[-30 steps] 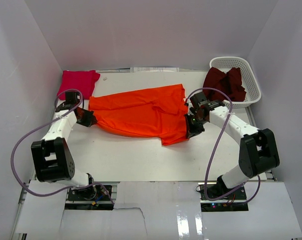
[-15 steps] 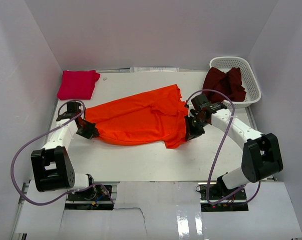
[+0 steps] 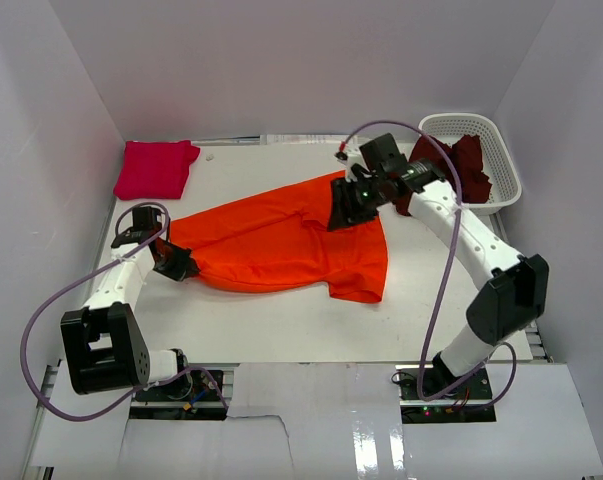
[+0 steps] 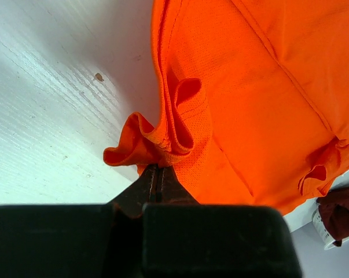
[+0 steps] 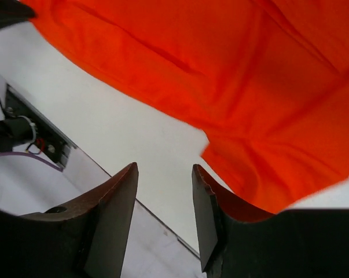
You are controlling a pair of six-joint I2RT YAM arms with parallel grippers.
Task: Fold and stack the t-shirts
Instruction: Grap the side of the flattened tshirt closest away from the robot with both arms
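Observation:
The bright orange t-shirt (image 3: 281,240) lies spread and creased across the middle of the table. My left gripper (image 3: 184,268) is shut on a bunched fold of its left edge; in the left wrist view the jaws (image 4: 157,169) pinch that orange cloth (image 4: 249,104). My right gripper (image 3: 341,210) hangs above the shirt's far right part, open, with nothing between its fingers (image 5: 162,171); the orange cloth (image 5: 232,69) lies below it. The magenta-pink t-shirt (image 3: 156,168) sits folded at the back left. The dark maroon t-shirt (image 3: 451,165) lies crumpled in the basket.
The white lattice basket (image 3: 503,160) stands at the back right corner. White walls close in the table on three sides. The right arm's purple cable (image 3: 436,290) loops over the table's right side. The table's near edge with wiring (image 5: 24,133) shows in the right wrist view.
My right gripper has let go of the orange shirt's right side, opened, and risen toward the back. That side of the shirt now lies flat. The left gripper has kept its grip.

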